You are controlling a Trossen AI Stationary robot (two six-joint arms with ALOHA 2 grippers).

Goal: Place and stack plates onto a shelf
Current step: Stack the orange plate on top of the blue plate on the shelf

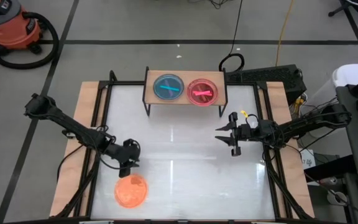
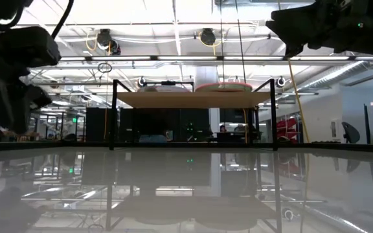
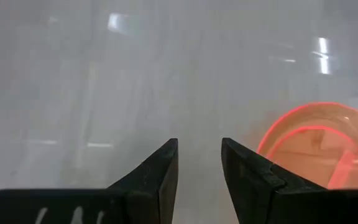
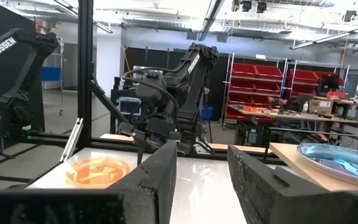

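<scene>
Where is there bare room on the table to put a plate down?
The widest bare stretch is mid-table, between the shelf, the left gripper and the right gripper. It is crowded near the orange plate, and the shelf is full with the blue plate and pink plate.

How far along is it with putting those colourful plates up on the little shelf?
Partly done: a blue plate and a pink plate already sit side by side on the shelf. Nothing is gripped. The left gripper hangs open beside an orange plate on the table, probably next. The right gripper waits open, empty, before the shelf.
</scene>
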